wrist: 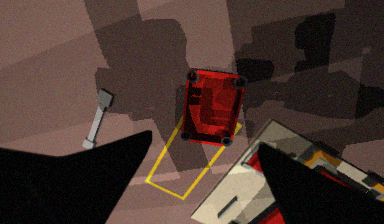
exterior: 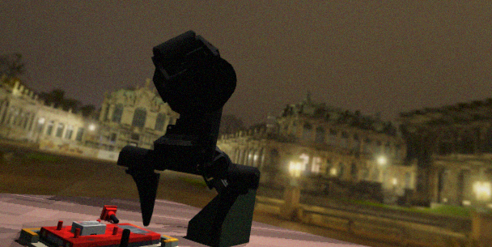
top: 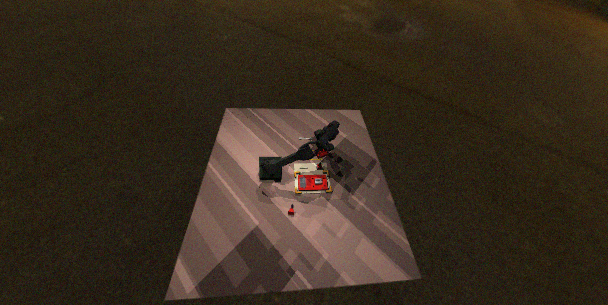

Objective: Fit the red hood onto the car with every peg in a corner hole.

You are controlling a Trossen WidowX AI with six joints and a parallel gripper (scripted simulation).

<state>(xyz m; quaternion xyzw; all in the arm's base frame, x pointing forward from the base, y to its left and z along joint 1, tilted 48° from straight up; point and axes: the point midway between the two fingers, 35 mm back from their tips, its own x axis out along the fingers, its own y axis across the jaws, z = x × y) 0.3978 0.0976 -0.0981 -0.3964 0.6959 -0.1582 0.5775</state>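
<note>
The red hood (wrist: 213, 107) (top: 322, 153) lies on the table beyond the jig, with a dark ring at each corner. It overlaps one end of a yellow outline in the wrist view. My gripper (wrist: 204, 142) is open and empty above the table; its fingertips appear on either side of the hood's near end, and their exact height is unclear. The red chassis (top: 310, 187) (exterior: 105, 239) sits in the jig (exterior: 30, 236), with the grey engine block (top: 318, 181) (exterior: 88, 227) on its deck. Short red pegs stand around the engine. In the exterior view one finger shows beyond the chassis.
A cream board (top: 303, 168) (wrist: 228, 190) adjoins the jig on the hood side. The yellow outline (wrist: 164, 151) marks the table by the hood. A grey rod (wrist: 96, 122) (top: 305, 138) lies beyond it. A small red object (top: 291, 211) (exterior: 108, 213) stands on the other side of the jig.
</note>
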